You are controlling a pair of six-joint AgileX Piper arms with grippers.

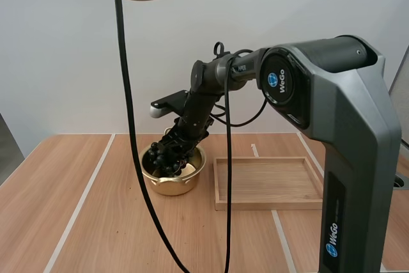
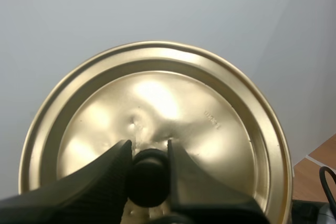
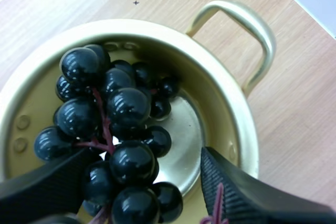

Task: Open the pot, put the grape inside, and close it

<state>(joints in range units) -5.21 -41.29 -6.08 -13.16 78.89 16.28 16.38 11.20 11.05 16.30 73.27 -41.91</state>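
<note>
A wooden tray (image 1: pixel 268 183) lies flat on the light wooden table (image 1: pixel 83 234).

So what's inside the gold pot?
A bunch of dark grapes is in the pot, between the open fingers of the right gripper. A bit of shiny bottom shows beside them; the grapes cover the rest. The lid is off, pinched in the left gripper.
</note>
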